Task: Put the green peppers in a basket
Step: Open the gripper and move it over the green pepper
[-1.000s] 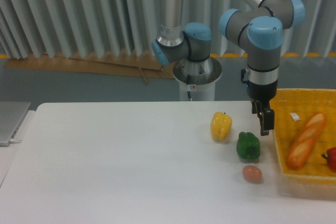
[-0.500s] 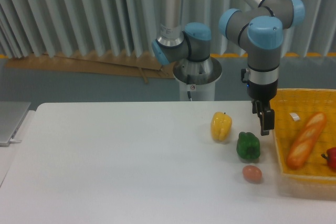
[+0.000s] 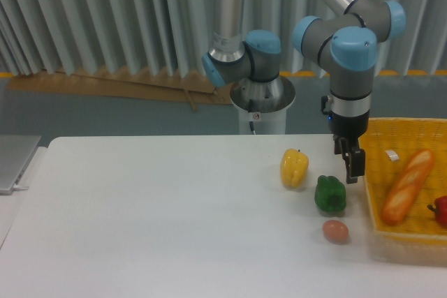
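Nearest, a brown egg (image 3: 335,230) lies on the counter (image 3: 154,221). Just behind it, at its 11 o'clock, the green pepper (image 3: 330,195) sits ungrasped, so pickup and transfer remain. The basket (image 3: 372,204) lies at the pepper's 3 o'clock, rim close, bread (image 3: 407,186) inside. The pincer (image 3: 355,165) hangs at the pepper's 1 o'clock; its opening can't be judged. A yellow pepper (image 3: 294,167) crowds 10 o'clock.

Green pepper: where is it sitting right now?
The green pepper sits on the table at right of centre, between the yellow pepper and the brown egg, left of the basket, below the gripper.
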